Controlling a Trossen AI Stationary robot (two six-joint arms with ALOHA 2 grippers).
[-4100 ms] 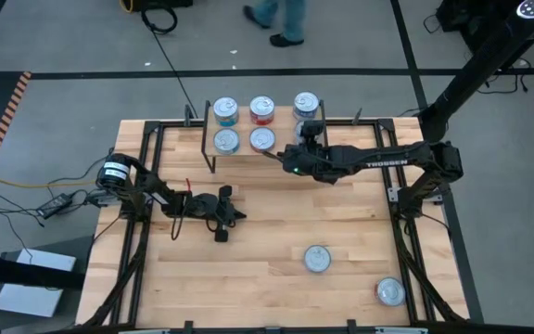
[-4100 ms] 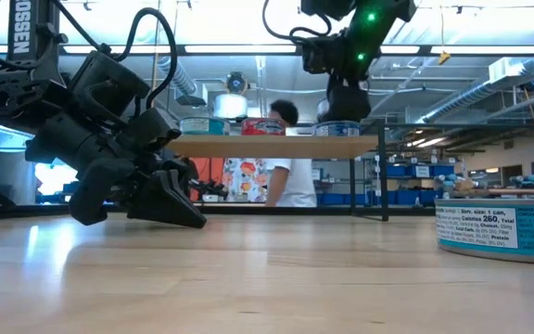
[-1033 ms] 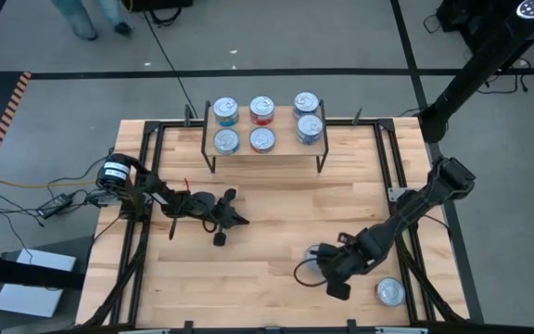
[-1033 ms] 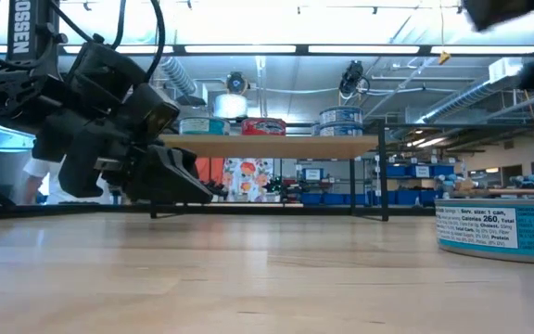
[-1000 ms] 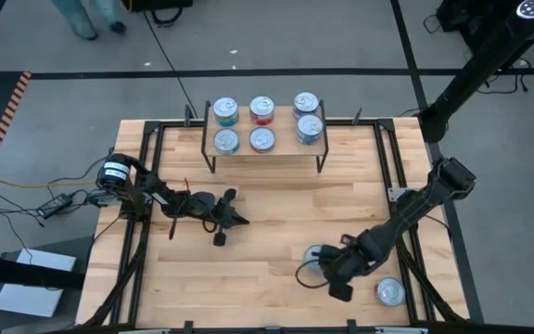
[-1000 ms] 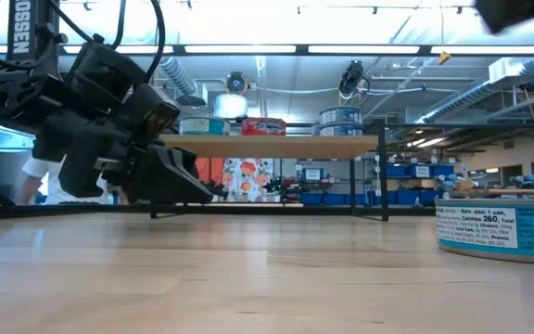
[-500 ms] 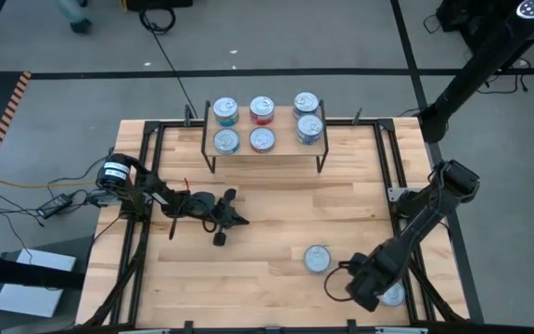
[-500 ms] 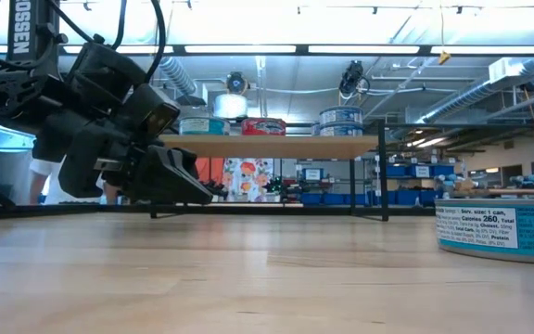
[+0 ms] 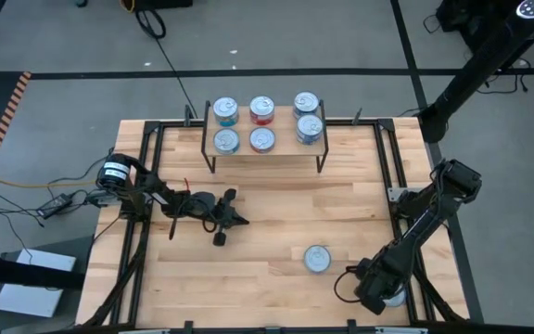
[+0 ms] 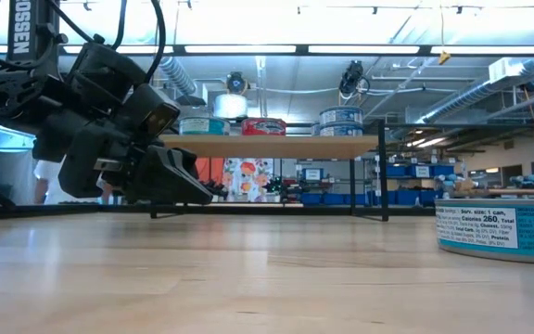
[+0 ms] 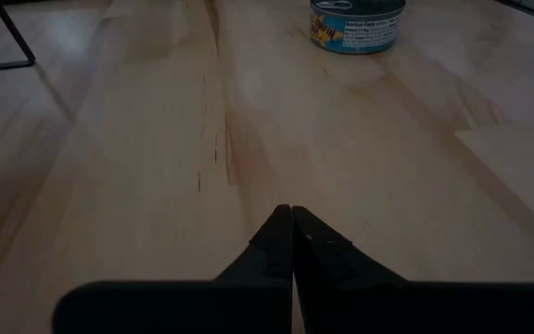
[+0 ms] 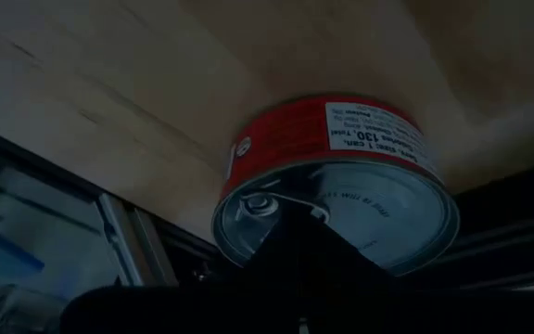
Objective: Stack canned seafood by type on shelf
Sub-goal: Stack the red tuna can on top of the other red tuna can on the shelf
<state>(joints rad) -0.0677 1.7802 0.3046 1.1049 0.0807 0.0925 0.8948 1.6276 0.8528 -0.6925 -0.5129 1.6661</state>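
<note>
A: How many cans are on the shelf [image 9: 290,153]?
B: Six tops show from above. Two are teal [image 9: 225,111], two red [image 9: 262,109], two blue [image 9: 307,104].
A: And on the table [image 9: 267,218]?
B: Two. One teal can [image 9: 317,259] sits alone. One red can [image 12: 336,181] is at the near right corner.
A: Where is the right end effector [image 9: 371,295]?
B: Just over that red can, pinched shut, holding nothing.
A: The left end effector [image 9: 235,219]?
B: Hovering low over the table's left side, shut too and empty.
</note>
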